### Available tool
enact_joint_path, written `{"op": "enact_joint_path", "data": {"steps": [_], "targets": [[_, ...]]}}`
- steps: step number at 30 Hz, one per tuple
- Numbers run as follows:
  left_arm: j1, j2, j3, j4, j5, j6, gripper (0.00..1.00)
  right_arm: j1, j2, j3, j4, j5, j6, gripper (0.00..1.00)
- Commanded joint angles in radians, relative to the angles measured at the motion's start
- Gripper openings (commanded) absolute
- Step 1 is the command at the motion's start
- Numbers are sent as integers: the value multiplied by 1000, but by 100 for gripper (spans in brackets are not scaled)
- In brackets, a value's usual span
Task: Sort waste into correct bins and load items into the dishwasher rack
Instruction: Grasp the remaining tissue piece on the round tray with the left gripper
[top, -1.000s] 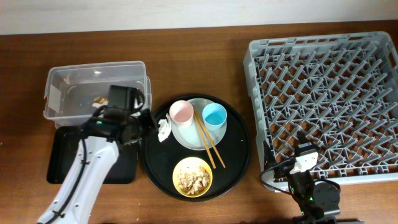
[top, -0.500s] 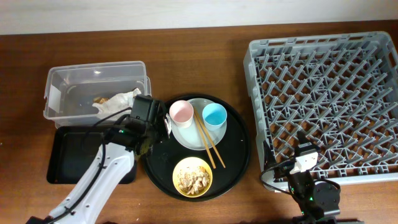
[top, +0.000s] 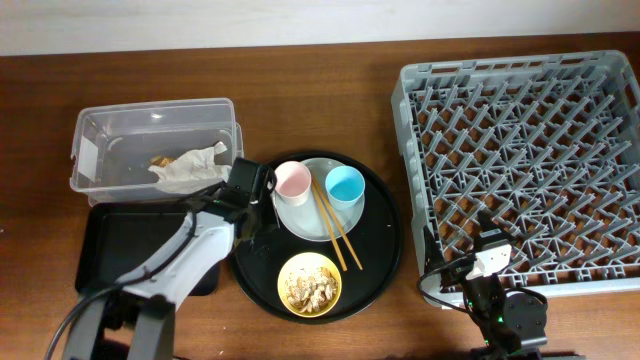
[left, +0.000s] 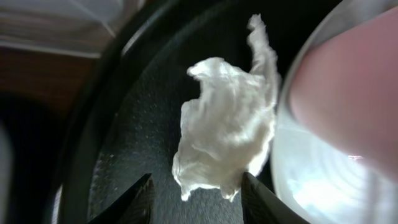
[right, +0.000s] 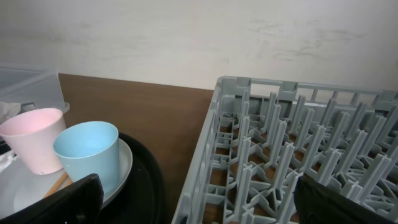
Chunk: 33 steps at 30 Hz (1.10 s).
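Observation:
A crumpled white napkin (left: 227, 124) lies on the round black tray (left: 143, 124), next to the pink cup (left: 348, 74) on the grey plate (left: 311, 180). My left gripper (left: 196, 202) hovers open just above it, with the napkin's lower edge between the fingertips. Overhead, the left gripper (top: 258, 203) hides that napkin. Another napkin (top: 190, 165) and a brown scrap (top: 160, 160) lie in the clear tub (top: 100, 125). The blue cup (top: 345, 185), chopsticks (top: 333, 225) and yellow bowl (top: 310, 283) of scraps sit on the round tray. My right gripper (right: 202, 208) is open and empty by the rack (right: 298, 155).
The shallow black tray (top: 120, 245) lies in front of the clear tub, under my left arm. The dishwasher rack (top: 530, 170) fills the right side. My right arm (top: 495, 300) rests at the rack's near left corner. The pink cup (right: 34, 140) and blue cup (right: 87, 152) show in the right wrist view.
My left gripper let a napkin go into the clear tub, opened, and moved right onto the round tray over the second napkin. The right arm stayed still.

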Motion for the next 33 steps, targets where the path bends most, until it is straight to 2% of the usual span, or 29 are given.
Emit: {"op": "enact_joint_path", "data": {"steps": [1,2,5,8,9,14,20,24,26,29,33], "targets": [[-6,63,-10,14,11,5,44,6,-6,-7,-2,1,6,99],[-6,68,-10,15,11,5,43,6,-6,-7,-2,1,6,99],[-6,67,-8,18,6,5,31,6,-6,-7,-2,1,6,99],[-5,57,-6,22,3,5,4,6,-6,-7,-2,2,6,99],[-5,49,-6,21,4,5,0,6,-6,-7,-2,2,6,99],[-5,-36,-1,-10,3,5,0,6,-6,-7,-2,1,6,99],[2,-252,53,-85,-10,5,0,6,-6,-7,-2,1,6,99],[35,-377,80,-82,-75,5,0,6,-6,-7,-2,2,6,99],[63,-420,80,-69,-153,5,0,6,-6,-7,-2,1,6,99],[116,-433,79,-10,-240,5,0,6,-6,-7,-2,2,6,99],[170,-364,79,84,-248,5,1,6,-6,-7,-2,2,6,99]]}}
